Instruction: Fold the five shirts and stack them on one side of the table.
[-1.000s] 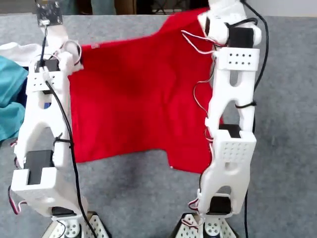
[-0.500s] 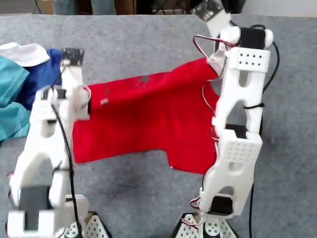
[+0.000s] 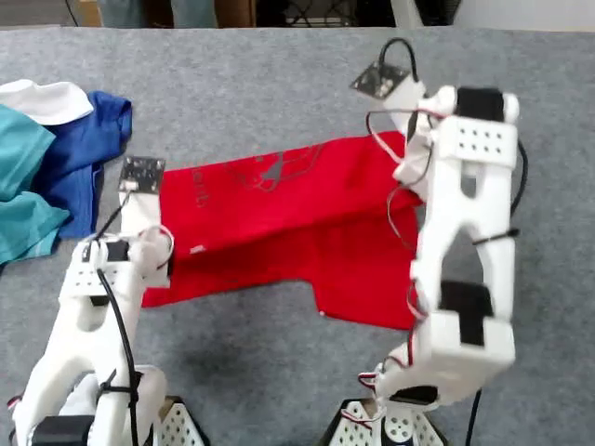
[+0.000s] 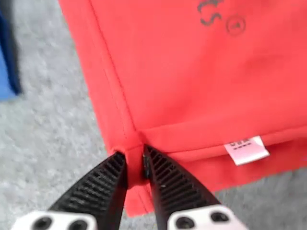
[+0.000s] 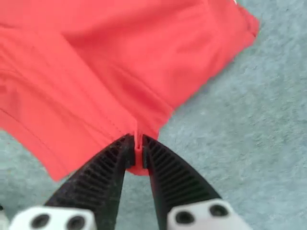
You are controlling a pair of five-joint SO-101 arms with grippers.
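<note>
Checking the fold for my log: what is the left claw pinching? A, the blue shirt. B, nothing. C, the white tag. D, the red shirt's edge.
D: the left wrist view shows the left claw shut on the doubled edge of the red shirt, apart from the white tag.

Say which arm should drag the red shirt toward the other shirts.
Left: the left gripper pinches the red shirt at its edge nearest the blue shirt; the right gripper holds the far edge.

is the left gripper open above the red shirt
No, the left gripper is shut on a folded edge of the red shirt.
</note>
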